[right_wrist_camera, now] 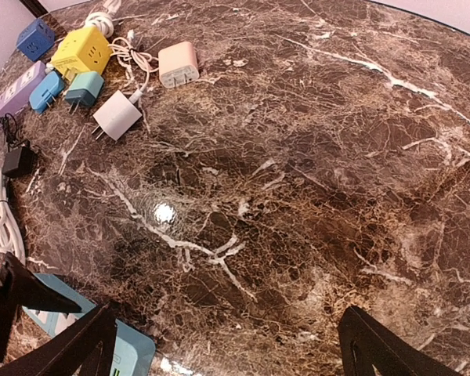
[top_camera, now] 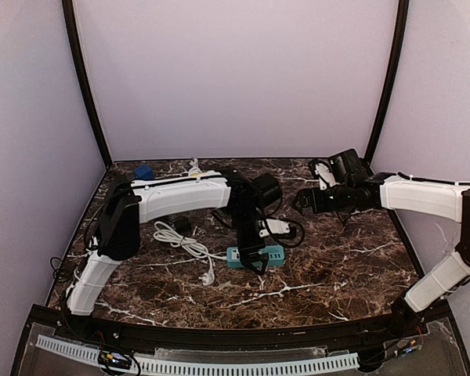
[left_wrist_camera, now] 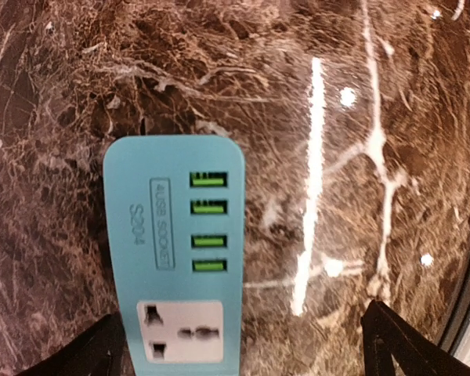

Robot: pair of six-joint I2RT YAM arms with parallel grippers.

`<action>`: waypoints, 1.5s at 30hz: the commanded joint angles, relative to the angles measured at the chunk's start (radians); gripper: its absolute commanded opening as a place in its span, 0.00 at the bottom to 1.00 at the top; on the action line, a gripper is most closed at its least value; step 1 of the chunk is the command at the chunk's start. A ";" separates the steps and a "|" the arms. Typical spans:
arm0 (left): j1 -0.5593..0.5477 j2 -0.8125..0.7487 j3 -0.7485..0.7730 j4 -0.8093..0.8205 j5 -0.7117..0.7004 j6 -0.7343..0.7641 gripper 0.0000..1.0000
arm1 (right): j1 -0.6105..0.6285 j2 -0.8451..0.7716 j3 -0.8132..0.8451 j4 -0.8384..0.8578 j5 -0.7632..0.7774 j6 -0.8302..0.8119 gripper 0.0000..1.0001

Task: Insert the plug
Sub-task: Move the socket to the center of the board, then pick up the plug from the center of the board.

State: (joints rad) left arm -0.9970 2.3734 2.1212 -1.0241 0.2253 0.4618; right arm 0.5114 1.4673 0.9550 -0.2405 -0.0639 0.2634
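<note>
My left claw [left_wrist_camera: 241, 338] hangs spread wide, gripping nothing, over the teal strip [left_wrist_camera: 168, 251], its socket [left_wrist_camera: 180, 332] unfilled. The white plug [top_camera: 208, 277] lies on the table [top_camera: 337, 266] just left of the strip. My right claw [right_wrist_camera: 227, 333] is spread empty too.

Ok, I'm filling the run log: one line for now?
left fingers open over strip | socket empty | right fingers open, empty

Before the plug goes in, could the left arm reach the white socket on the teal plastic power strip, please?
Probably yes: the left gripper hangs above the teal plastic power strip, jaws open, with nothing covering the white socket.
</note>
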 commanded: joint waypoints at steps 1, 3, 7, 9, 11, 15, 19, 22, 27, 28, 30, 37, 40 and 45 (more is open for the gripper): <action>0.054 -0.234 -0.005 -0.204 0.020 0.101 0.99 | -0.004 -0.029 0.033 0.006 -0.027 0.010 0.99; 0.112 -0.350 -0.104 -0.245 -0.011 0.159 0.99 | -0.004 -0.030 0.041 0.007 -0.041 0.019 0.99; 0.324 -0.641 -0.428 -0.270 -0.079 0.249 0.99 | -0.004 -0.037 0.036 0.034 -0.081 0.052 0.99; 0.465 -0.771 -0.567 -0.293 -0.076 0.284 0.99 | -0.001 -0.044 0.019 0.058 -0.094 0.070 0.99; 0.616 -0.871 -0.683 -0.307 -0.073 0.295 0.99 | -0.001 -0.049 0.003 0.080 -0.104 0.083 0.99; 0.881 -1.015 -0.893 -0.342 -0.073 0.348 0.99 | 0.001 -0.031 -0.004 0.106 -0.119 0.080 0.99; 1.082 -1.180 -1.196 -0.266 -0.168 0.517 0.97 | 0.004 -0.001 0.005 0.116 -0.156 0.055 0.99; 1.157 -1.255 -1.339 -0.097 -0.314 0.622 0.87 | 0.004 0.017 0.002 0.128 -0.165 0.045 0.99; 1.219 -1.275 -1.392 -0.062 -0.210 0.815 0.84 | 0.005 0.040 -0.011 0.153 -0.198 0.055 0.99; 1.220 -1.295 -1.400 -0.059 -0.183 0.907 0.83 | 0.005 0.040 -0.017 0.158 -0.201 0.059 0.99; 1.221 -1.274 -1.403 -0.071 -0.128 0.996 0.82 | 0.005 0.041 -0.027 0.167 -0.205 0.065 0.99; 1.221 -1.131 -1.378 -0.030 -0.153 1.110 0.85 | 0.006 0.057 -0.016 0.184 -0.245 0.091 0.99; 1.219 -1.130 -1.415 -0.078 -0.183 1.177 0.84 | 0.007 0.057 -0.008 0.185 -0.247 0.092 0.99; 1.219 -1.180 -1.523 0.009 -0.256 1.193 0.84 | 0.008 0.078 0.010 0.185 -0.264 0.096 0.99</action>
State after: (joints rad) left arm 0.2199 1.2270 0.6777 -1.0420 0.0322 1.5929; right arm 0.5117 1.5215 0.9401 -0.0860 -0.2977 0.3458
